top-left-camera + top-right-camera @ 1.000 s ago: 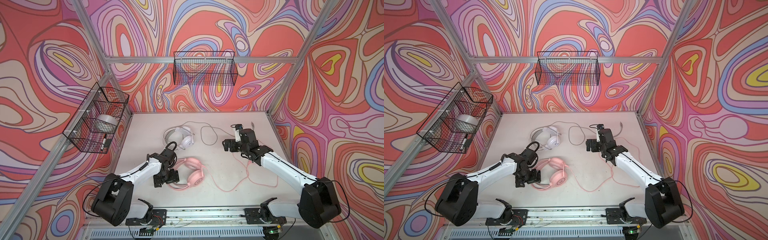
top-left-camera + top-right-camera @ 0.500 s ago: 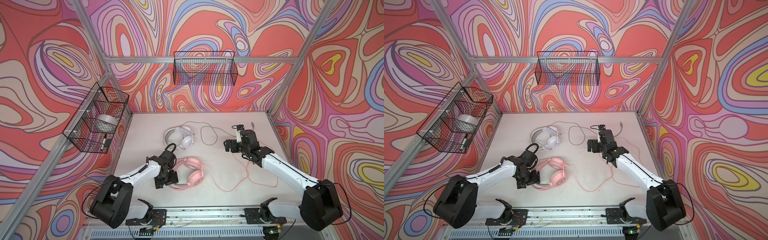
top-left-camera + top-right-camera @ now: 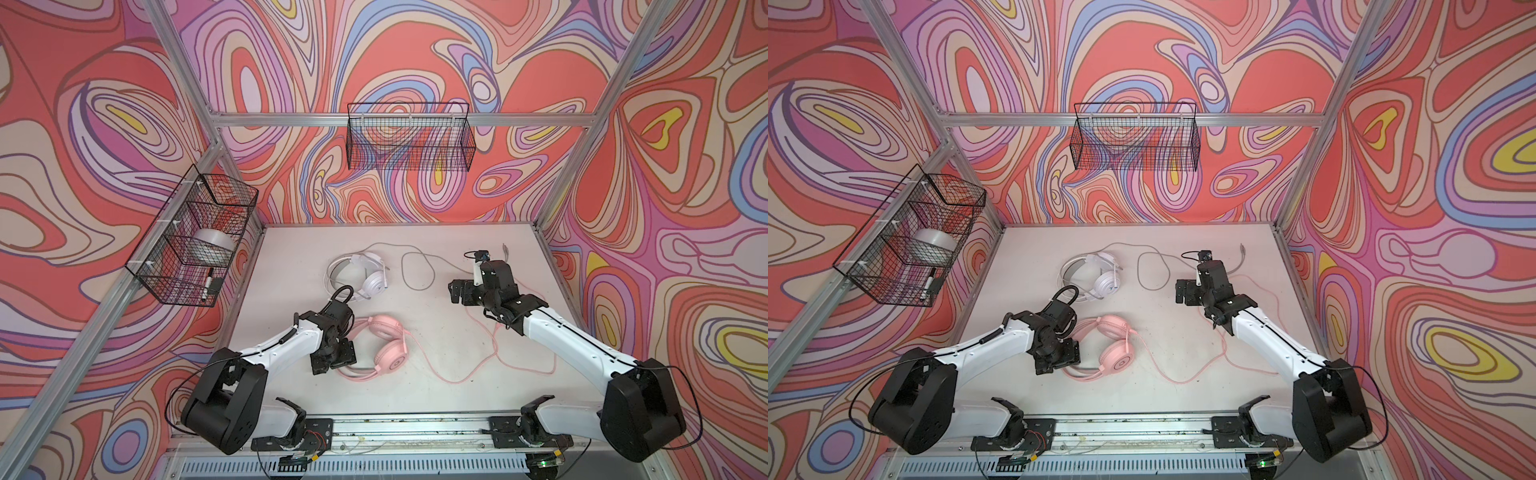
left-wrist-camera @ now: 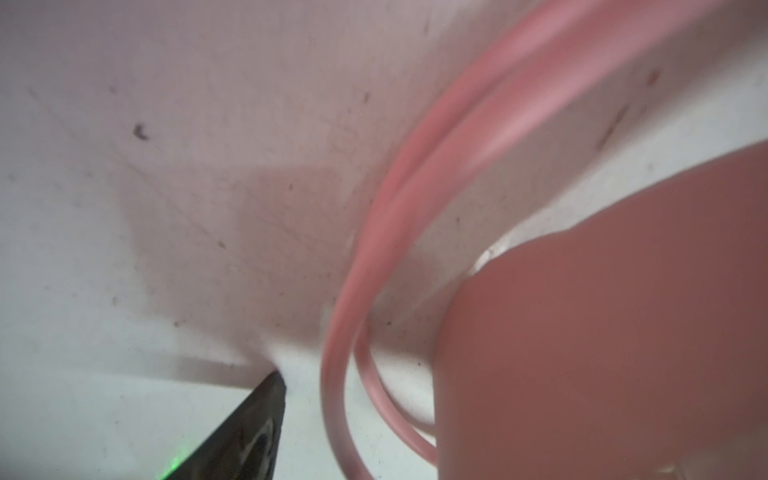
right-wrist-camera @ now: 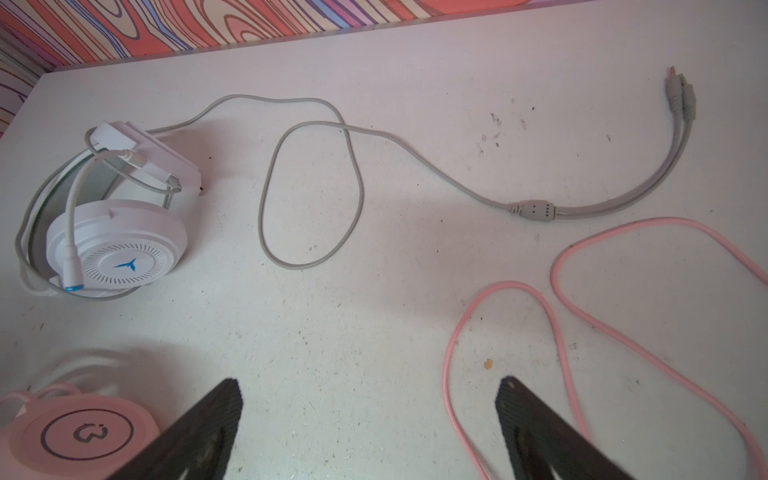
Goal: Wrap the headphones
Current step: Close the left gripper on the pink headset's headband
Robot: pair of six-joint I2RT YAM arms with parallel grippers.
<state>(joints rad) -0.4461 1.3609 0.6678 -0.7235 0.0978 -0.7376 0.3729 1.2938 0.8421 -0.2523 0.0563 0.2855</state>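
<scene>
Shifted: left gripper (image 3: 332, 359) has crept slightly along the band of the pink headset (image 3: 390, 359), its jaws narrowing; the right arm has hardly moved.
Progress: apparently just starting, nothing wrapped.
Pink cable (image 5: 505, 284): sprawled in loose loops on the table (image 3: 436, 324), right of the pink headset.
White headset (image 3: 372, 278): just beyond the pink headset, its grey cable (image 5: 261, 216) in an open loop.
Left arm: low, wrist bent down over the pink headset's left side.
Left fingers: headband (image 4: 374, 249) runs between them in the wrist view; whether they pinch it, I cannot tell.
Right arm: raised, right of and beyond the pink headset.
Right gripper (image 3: 459, 291): fingers spread wide, empty.
</scene>
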